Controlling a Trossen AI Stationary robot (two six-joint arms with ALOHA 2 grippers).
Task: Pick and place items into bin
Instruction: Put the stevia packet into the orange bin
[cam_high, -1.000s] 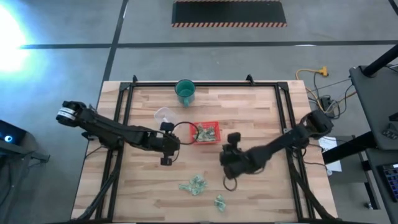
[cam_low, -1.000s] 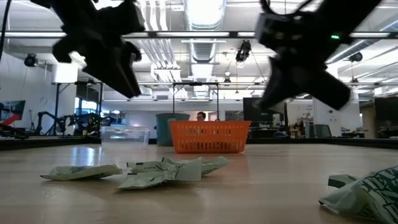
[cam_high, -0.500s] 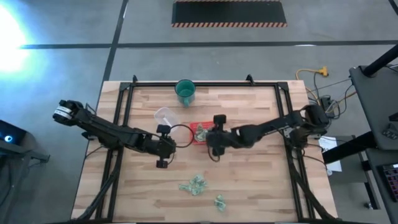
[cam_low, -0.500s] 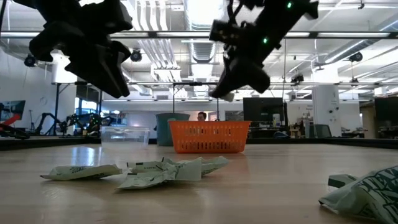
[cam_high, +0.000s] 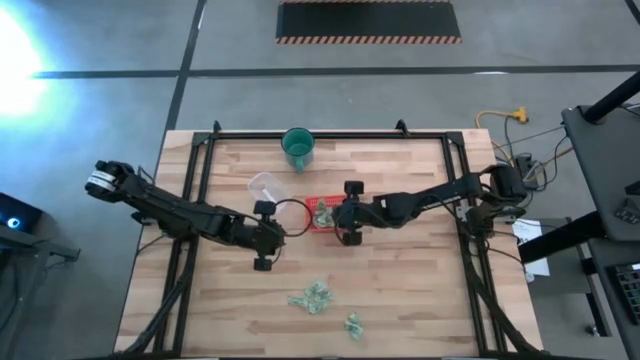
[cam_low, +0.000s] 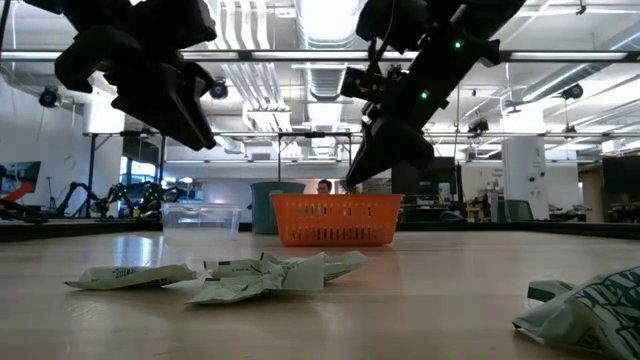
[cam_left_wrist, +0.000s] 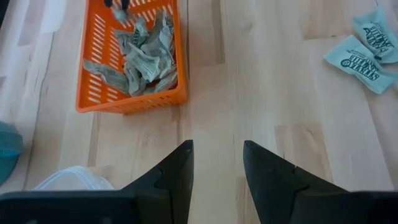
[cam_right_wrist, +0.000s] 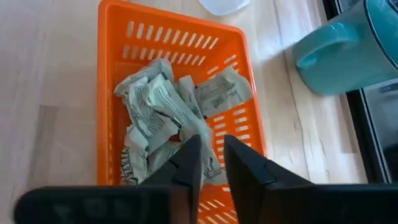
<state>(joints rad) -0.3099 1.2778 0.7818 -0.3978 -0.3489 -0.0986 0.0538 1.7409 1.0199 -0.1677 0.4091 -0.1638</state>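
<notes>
Moved: right tool (cam_high: 342, 214) swung in from the near-right part of the counter (cam_high: 400, 290) and now hangs over the bin; left arm pretty much where it was.
Right tool: right above the bin's inside, fingers (cam_right_wrist: 186, 163) only a narrow slit apart, nothing pinched between them as far as the wrist view goes.
Left tool: (cam_left_wrist: 216, 163) parked just left of the bin, up off the counter, fingers (cam_left_wrist: 177, 171) apart with a clear gap and nothing in it.
Bin: (cam_high: 347, 200) small orange-red slotted tray, mid-counter, already holding a heap of the pale-green crumpled items (cam_right_wrist: 168, 112).
Loose items: one clump (cam_high: 312, 297) on the near side of the counter, well apart from the bin; another single piece (cam_high: 352, 324) nearer the front edge, a bit to the right.
Green cup: (cam_high: 298, 148) at the far edge of the counter, behind the bin.
Clear container: (cam_high: 264, 186) between cup and left tool, just left of the bin.
Low view: both arms hanging above the counter, loose wrappers (cam_low: 250, 275) flat in front.
</notes>
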